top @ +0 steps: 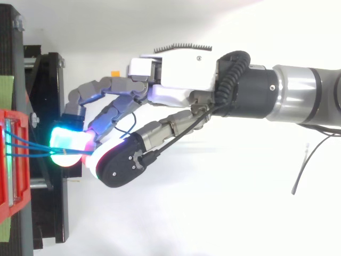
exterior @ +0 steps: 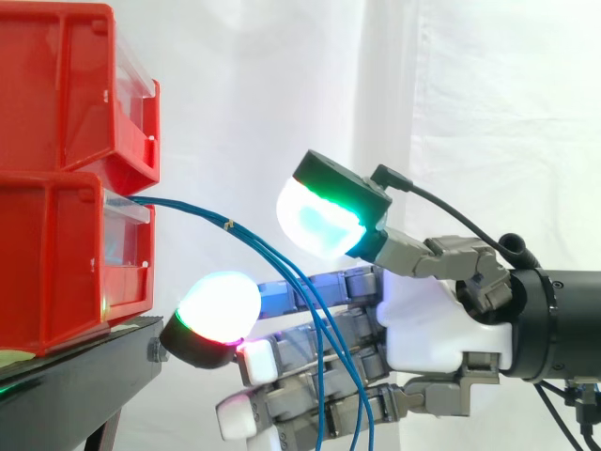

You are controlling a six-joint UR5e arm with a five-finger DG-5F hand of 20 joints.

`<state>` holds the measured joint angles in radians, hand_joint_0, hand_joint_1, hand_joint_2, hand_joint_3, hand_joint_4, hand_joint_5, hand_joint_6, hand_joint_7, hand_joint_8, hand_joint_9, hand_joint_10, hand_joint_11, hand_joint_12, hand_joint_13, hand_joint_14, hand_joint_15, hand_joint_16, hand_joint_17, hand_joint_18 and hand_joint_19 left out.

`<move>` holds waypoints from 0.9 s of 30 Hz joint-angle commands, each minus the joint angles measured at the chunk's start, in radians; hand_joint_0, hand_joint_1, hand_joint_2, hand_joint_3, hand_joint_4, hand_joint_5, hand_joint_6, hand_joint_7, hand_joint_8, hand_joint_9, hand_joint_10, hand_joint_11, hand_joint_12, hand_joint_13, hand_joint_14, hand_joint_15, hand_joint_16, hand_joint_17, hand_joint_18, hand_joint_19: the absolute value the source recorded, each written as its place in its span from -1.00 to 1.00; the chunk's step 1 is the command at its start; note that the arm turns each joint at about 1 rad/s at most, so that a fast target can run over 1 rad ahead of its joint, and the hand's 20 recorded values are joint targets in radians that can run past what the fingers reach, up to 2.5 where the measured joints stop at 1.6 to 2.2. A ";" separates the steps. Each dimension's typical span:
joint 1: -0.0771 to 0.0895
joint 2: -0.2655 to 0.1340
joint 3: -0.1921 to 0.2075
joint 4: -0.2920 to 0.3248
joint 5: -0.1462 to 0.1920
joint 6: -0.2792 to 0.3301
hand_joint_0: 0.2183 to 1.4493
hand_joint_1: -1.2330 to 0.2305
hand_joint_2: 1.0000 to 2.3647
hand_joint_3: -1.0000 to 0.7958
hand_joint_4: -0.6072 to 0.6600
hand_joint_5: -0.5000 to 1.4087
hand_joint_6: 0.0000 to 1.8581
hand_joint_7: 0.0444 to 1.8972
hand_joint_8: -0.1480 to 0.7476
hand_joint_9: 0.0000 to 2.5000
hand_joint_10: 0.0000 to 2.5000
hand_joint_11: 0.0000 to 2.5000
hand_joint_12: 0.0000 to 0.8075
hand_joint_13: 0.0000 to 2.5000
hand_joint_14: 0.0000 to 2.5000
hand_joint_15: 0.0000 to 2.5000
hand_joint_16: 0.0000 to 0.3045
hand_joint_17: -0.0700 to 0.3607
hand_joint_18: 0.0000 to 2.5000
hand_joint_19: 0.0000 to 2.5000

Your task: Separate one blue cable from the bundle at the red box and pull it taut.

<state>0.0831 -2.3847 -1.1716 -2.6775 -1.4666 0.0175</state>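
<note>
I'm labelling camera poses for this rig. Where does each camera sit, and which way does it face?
Side view: beside the work, at about its height, looking level across at the red bins and the blue cables; the hand comes in from the right.
Top view: above the work, looking down on the black stand; the hand and arm come in from the right edge.
Shared: the red bins, the blue cables and the hand.

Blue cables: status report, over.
Hand at the bundle, grip unconfirmed. Blue cables droop slack from the red bins, none taut. Black stand below, no obstruction seen.
</note>
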 commanded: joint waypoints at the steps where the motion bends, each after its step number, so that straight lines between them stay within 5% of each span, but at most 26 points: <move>1: -0.006 -0.007 0.027 -0.004 -0.014 -0.021 -0.41 -0.20 -1.00 -0.39 0.16 -0.62 -0.46 0.10 -0.10 -0.33 -0.99 -0.42 -0.24 -0.47 -0.99 -0.61 -0.74 -0.27 -0.67 -0.55; 21: -0.013 -0.005 0.029 0.001 -0.031 -0.054 -0.36 -0.20 -0.99 -0.28 0.05 -0.60 -0.46 0.27 -0.10 -0.31 -0.99 -0.40 -0.24 -0.44 -0.99 -0.59 -0.74 -0.26 -0.64 -0.55; 27: -0.022 -0.007 0.029 0.002 -0.058 -0.053 -0.35 -0.20 -0.99 -0.27 0.04 -0.60 -0.45 0.29 -0.10 -0.30 -0.98 -0.39 -0.23 -0.44 -0.99 -0.58 -0.74 -0.27 -0.64 -0.53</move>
<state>0.0653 -2.3911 -1.1426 -2.6761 -1.5139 -0.0361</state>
